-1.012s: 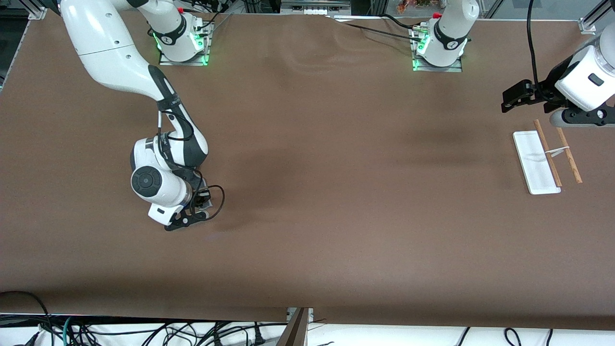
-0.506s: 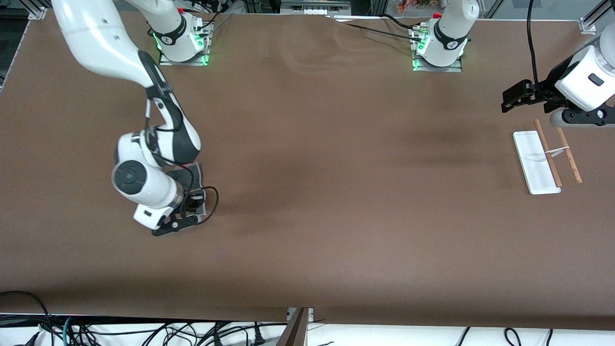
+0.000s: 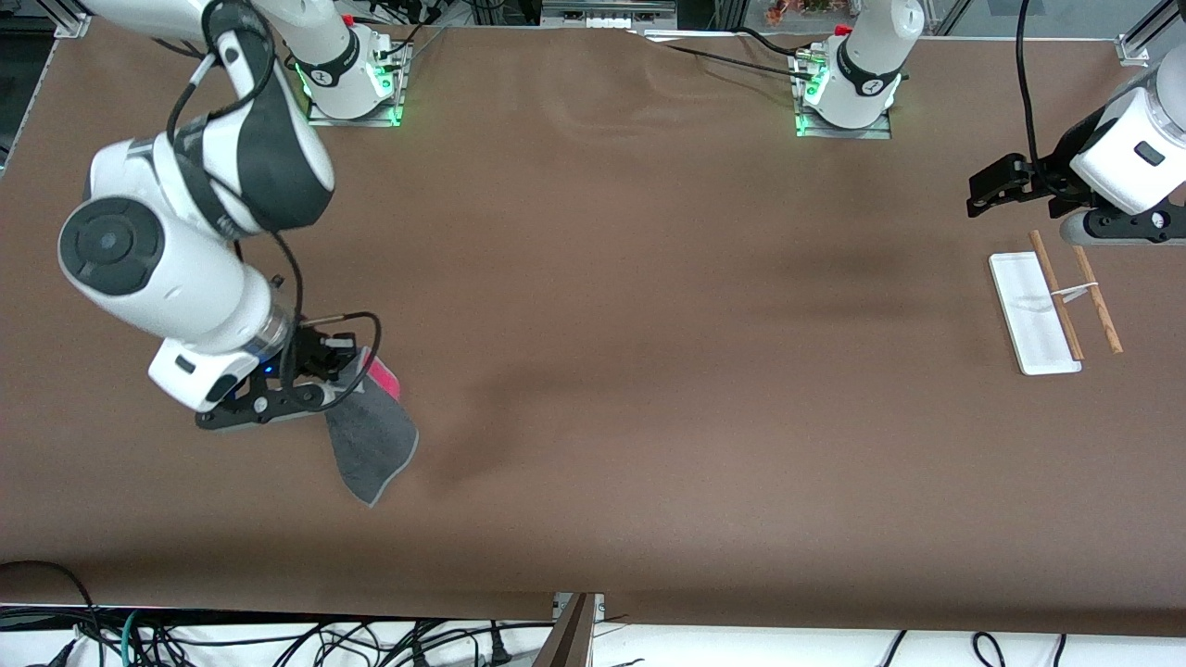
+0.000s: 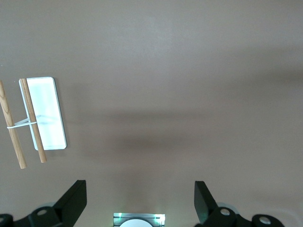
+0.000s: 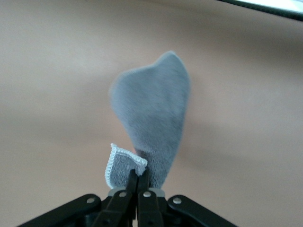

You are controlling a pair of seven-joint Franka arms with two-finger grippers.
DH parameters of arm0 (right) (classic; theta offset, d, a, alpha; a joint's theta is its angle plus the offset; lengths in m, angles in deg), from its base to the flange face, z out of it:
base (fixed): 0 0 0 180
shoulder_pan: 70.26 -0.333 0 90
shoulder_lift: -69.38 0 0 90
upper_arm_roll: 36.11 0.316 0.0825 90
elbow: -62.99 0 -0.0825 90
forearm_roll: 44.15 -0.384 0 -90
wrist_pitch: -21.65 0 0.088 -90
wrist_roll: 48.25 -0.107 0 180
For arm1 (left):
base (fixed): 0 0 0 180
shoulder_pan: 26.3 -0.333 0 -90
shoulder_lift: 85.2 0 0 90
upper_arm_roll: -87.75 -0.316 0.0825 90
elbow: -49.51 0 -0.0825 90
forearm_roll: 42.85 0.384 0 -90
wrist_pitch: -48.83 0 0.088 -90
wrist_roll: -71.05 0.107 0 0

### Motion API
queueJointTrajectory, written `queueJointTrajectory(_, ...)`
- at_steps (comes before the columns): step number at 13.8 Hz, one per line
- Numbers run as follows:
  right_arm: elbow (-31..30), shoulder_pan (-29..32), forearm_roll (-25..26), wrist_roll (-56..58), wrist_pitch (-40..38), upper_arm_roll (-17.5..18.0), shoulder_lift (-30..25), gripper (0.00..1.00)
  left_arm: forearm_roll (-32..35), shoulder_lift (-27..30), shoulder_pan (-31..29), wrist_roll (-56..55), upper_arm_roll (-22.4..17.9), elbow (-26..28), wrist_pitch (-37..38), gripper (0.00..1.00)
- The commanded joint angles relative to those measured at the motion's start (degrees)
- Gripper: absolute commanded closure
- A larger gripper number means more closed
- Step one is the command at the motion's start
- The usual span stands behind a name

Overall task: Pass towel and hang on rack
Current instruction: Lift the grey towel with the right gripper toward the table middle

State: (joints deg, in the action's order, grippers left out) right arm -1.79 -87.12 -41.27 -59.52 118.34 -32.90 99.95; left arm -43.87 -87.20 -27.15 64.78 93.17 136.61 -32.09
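**Towel** [image 3: 371, 445]: small dark grey cloth with a light stitched edge and a pink-red reverse showing at its upper fold. Lower left of the front frame. It hangs from one pinched corner, off the bench [image 3: 611, 371]; the free end droops and trails toward the frame's bottom edge. In the right wrist view the body of the towel [image 5: 154, 123] hangs away from the camera, and a small stitched corner folds over just at the pinch. Judged purpose of the corner hold: it lets the cloth hang long and open, leaving a free edge for the other arm to take.

**Right gripper** [image 3: 320, 384]: left of frame, raised over the bench at the right arm's end. Fingers [image 5: 131, 182] pressed together on the towel's corner, with cloth visible on both sides of them.

**Left gripper** [image 3: 996, 190]: upper right of frame, just above the rack in the picture. This arm waits. Fingers [image 4: 75, 201] spread wide with nothing between them, as the left wrist view shows; judged ready to receive.

**Rack** [image 3: 1052, 310]: flat white rectangular base with two thin parallel brown wooden rods raised beside it. Right of frame, well apart from the towel. Nothing hangs on it.

**Stage, judged:** towel lifted; handover and hanging not yet done.
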Motion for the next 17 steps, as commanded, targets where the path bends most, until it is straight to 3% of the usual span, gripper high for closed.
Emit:
queueJointTrajectory(1,1.1,-4.9,-0.1,-10.7,-1.9,-0.2,-2.3,1.00,-0.4,0.5,-0.1,-0.2,0.0,0.2,0.0,0.00)
queueJointTrajectory(9,5.0,-20.2,-0.1,-36.8,1.6,-0.1,-3.3,1.00,-0.2,-2.7,0.9,0.5,0.1,-1.5,0.2,0.00)
queueJointTrajectory(13,4.9,-24.6,-2.8,-42.6,7.0,-0.1,-2.4,1.00,-1.6,-10.6,1.4,1.0,0.1,-4.5,2.8,0.00)
queueJointTrajectory(14,4.9,-25.1,-5.0,-43.9,10.2,-0.2,-1.7,1.00,-3.4,-10.6,0.9,2.0,0.2,-4.0,2.8,0.00)
queueJointTrajectory(17,4.9,-27.3,-6.7,-44.4,16.1,-0.2,0.1,1.00,-18.7,-9.5,0.0,7.7,0.1,1.6,2.3,0.00)
